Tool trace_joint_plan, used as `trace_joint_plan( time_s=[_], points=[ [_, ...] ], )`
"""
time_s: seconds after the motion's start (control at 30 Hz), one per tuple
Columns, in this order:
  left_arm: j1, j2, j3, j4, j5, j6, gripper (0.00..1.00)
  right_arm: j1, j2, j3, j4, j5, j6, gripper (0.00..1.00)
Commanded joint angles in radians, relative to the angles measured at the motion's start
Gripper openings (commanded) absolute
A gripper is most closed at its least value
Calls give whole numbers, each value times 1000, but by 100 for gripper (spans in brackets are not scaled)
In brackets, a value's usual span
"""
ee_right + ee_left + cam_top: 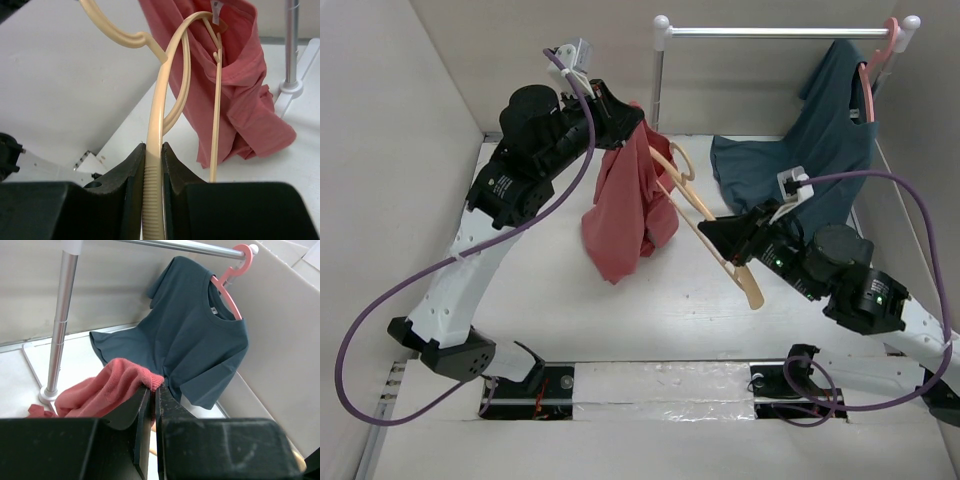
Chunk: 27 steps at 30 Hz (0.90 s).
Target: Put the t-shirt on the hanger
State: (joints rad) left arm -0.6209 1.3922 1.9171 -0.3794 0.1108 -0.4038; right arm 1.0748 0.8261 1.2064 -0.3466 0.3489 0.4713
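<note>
A pink-red t-shirt (pixel 625 205) hangs in the air from my left gripper (pixel 636 122), which is shut on its collar edge (pixel 150 377). My right gripper (pixel 712 232) is shut on one arm of the light tan hanger (pixel 705 215) and holds it tilted above the table. In the right wrist view the hanger (pixel 162 110) runs up from between my fingers (pixel 130 170), its far end and thin bar reaching into the t-shirt (pixel 240 95) near the neck label. Its hook (pixel 115 30) curls to the upper left.
A dark teal t-shirt (pixel 820 140) hangs on a pink plastic hanger (pixel 880 55) from a metal rail (pixel 780 32) at the back right, its hem spread on the table. The rail's post (pixel 62 325) stands behind the pink-red shirt. White walls close both sides.
</note>
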Motion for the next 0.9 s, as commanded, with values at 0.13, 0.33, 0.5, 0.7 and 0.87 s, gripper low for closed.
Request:
trace_joint_plan(
  time_s=[0.13,0.33,0.5,0.7,0.87],
  points=[
    [-3,-18,39,50,-17,-3,0,11,-90,41,55,-149,-8,0],
    [-3,-9,59,7,-17,13,0,11,-123,110,-45,-240,-46,0],
    [-3,17,72,-22,47,2,0,-16,-81,104,-49,-341,-51,0],
    [-3,51,103,-82,127,20,0,-80,-55,76,4,-481,-37,0],
    [-3,39,100,-79,222,31,0,-217,-56,29,81,-668,10,0]
  ],
)
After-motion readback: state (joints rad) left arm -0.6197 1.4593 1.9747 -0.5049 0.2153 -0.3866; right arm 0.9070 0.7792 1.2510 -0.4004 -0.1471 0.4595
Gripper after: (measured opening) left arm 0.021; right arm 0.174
